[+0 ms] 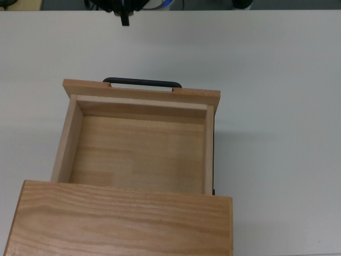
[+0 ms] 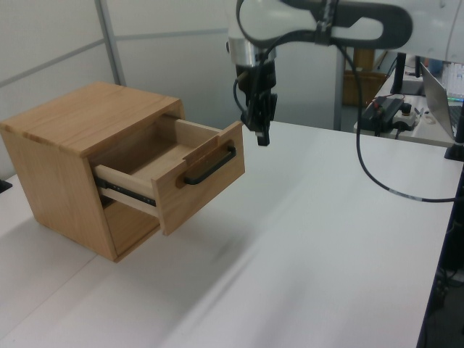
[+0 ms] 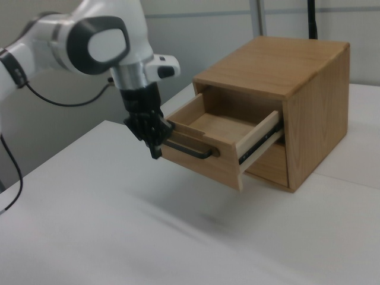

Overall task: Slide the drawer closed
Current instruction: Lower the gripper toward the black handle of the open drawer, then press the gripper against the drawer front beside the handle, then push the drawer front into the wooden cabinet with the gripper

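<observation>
The drawer (image 1: pixel 138 152) stands pulled well out of the wooden cabinet (image 1: pixel 120 221), its light wood tray empty. Its wider front panel (image 1: pixel 141 93) carries a long black bar handle (image 1: pixel 142 82). My gripper (image 1: pixel 124 20) hangs at the top view's upper edge, beyond the front panel with bare table between it and the handle. In the left view the gripper (image 2: pixel 260 136) points down just off the panel's far upper corner, with the handle (image 2: pixel 210 165) below it. In the right view the gripper (image 3: pixel 155 151) overlaps the left end of the handle (image 3: pixel 190 148); I cannot tell whether they touch.
The cabinet sits on a white table (image 2: pixel 312 239). A black cable (image 2: pixel 377 174) hangs from the arm over the table. A second desk with equipment (image 2: pixel 391 109) and a laptop stands at the left view's right edge.
</observation>
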Robot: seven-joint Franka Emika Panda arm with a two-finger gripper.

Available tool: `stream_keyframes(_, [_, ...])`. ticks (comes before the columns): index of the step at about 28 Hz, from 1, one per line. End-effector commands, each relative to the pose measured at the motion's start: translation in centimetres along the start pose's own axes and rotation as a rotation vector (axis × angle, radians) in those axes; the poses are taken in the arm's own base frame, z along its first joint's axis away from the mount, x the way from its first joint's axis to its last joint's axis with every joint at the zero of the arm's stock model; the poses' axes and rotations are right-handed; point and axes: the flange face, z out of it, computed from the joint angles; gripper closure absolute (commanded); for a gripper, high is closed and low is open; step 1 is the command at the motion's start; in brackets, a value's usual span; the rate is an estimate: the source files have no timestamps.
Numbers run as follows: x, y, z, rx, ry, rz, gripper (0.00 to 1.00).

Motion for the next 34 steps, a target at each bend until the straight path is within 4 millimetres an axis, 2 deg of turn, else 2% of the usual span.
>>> stream_keyframes(1, [1.1,1.2,2.6,0.013,-0.056,-0.009,1.0])
stream_keyframes(5, [2.3,1.8,4.2,0.015,-0.063,-0.001,1.0])
stream_keyframes(14, [4.6,1.2,6.3,0.015,-0.018,-0.009,1.0])
stream_keyframes(19, [6.1,0.8,6.5,0.016,0.073,-0.02,1.0])
stream_keyframes(24, [8.2,0.4,7.6,0.01,0.16,-0.021,1.0])
stream_keyframes(26, [8.9,-0.2,7.7,0.009,0.194,-0.028,1.0])
stream_keyframes(34, [10.5,-0.5,8.2,0.006,0.292,-0.026,1.0])
